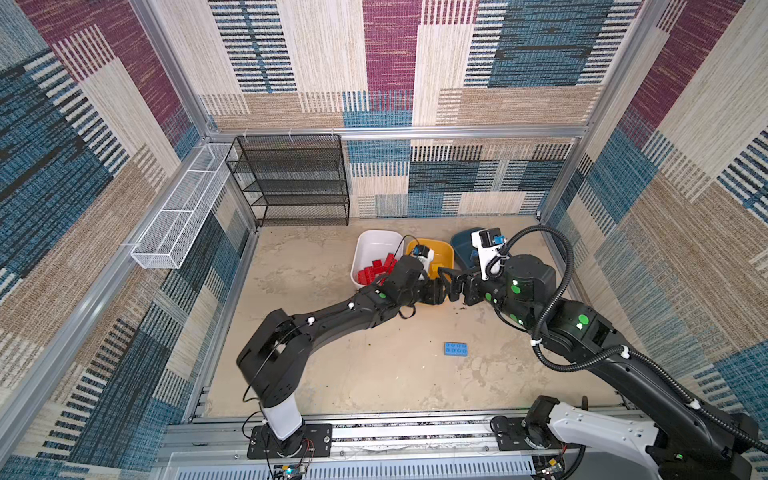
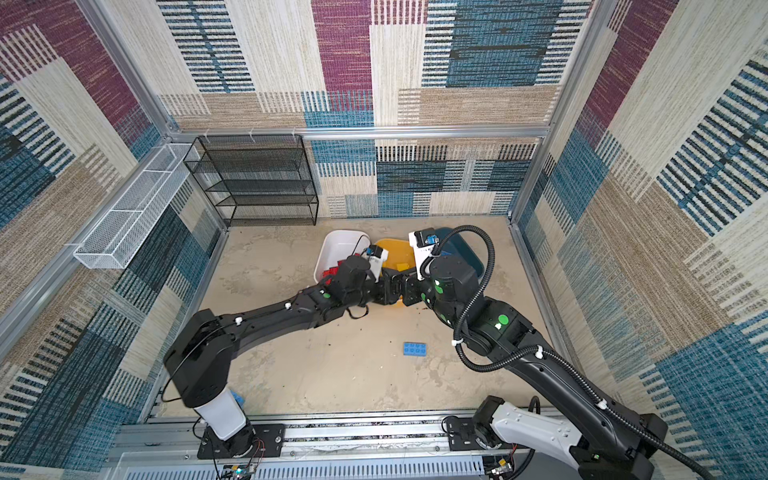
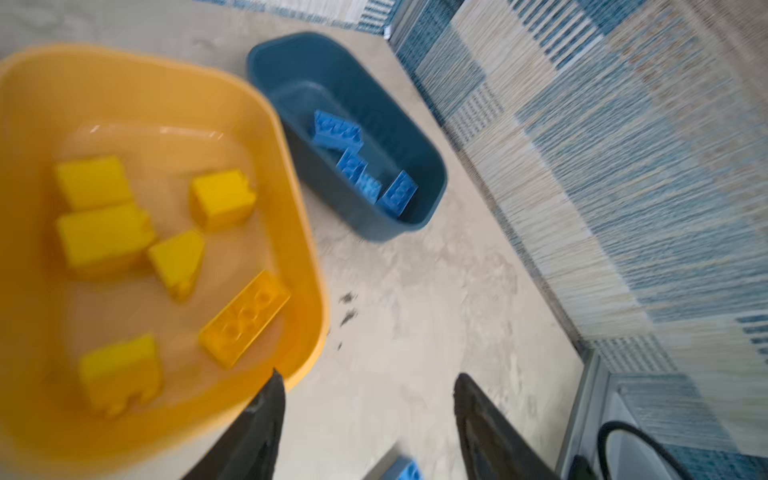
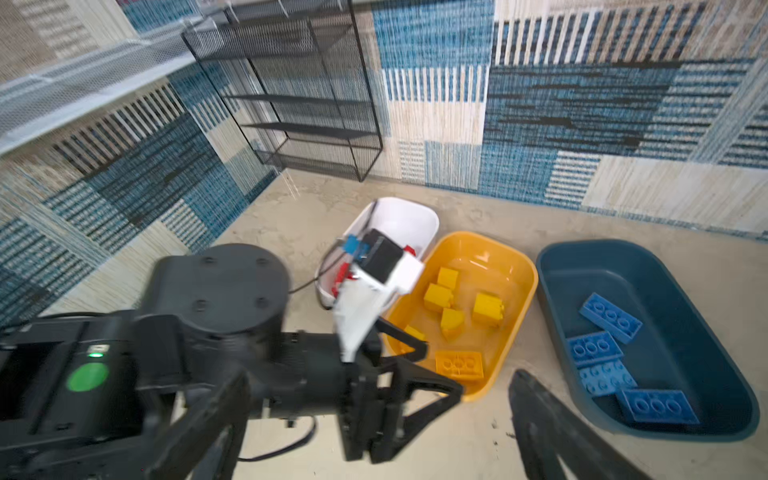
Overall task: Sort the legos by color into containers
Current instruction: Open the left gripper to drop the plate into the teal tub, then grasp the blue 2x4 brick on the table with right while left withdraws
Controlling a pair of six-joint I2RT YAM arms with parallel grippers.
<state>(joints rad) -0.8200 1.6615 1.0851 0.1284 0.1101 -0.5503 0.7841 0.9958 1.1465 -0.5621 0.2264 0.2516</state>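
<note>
**Legos Sorted by Colour, One Blue Piece on the Table**

Red legos (image 1: 376, 270) are seen heaped at the near end of the white container (image 1: 376, 235). Six yellow legos (image 4: 486, 309) are scattered in the yellow container (image 4: 534, 286): five chunky blocks and one long studded piece lying studs up. Four long blue legos (image 4: 611, 318), each with two rows of studs, are found in the teal container (image 4: 665, 270). The three containers are set side by side at the far end of the table (image 1: 374, 374). One loose blue lego (image 1: 456, 348) lies flat, studs up, on the table well apart from them.

The left gripper (image 3: 369, 376) is held with its jaws apart and nothing between them, beside the yellow container's near edge. The right gripper (image 1: 456, 286) is spread wide and empty, close to the left one.
</note>
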